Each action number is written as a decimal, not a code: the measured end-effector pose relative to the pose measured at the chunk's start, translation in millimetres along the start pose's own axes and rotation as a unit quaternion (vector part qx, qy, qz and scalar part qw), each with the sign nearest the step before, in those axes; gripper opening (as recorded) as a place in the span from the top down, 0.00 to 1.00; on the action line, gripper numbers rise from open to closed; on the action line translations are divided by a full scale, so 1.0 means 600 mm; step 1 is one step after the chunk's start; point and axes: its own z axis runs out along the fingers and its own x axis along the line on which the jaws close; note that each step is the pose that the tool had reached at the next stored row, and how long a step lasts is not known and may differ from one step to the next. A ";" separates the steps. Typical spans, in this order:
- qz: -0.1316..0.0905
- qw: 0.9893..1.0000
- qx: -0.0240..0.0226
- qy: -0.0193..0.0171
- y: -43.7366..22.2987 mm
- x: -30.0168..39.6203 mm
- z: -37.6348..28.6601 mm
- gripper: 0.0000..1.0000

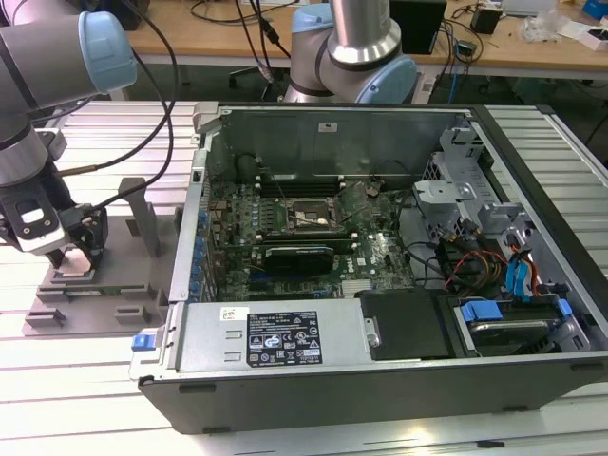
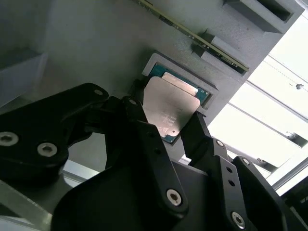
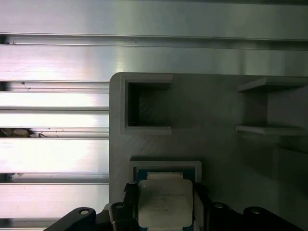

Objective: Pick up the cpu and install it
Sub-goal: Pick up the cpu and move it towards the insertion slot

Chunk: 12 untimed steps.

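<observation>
Gripper point(image 2: 166, 126) flanks opposite edges of cpu point(image 2: 169, 101) in tray point(image 2: 96, 43) recess.

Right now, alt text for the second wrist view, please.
The black gripper is down at the cpu, a square chip with a silver top that lies flat in its recess in the grey tray. Past the tray's edge there is a bright, pale ribbed table.
</observation>
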 end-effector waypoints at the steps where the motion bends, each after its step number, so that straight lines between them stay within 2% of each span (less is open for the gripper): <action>1: 0.000 1.000 0.000 0.000 0.000 0.000 0.000 0.45; 10: 0.000 1.000 0.000 0.000 0.000 0.000 -0.001 0.45; 12: 0.000 1.000 0.000 0.000 0.000 0.000 -0.014 0.45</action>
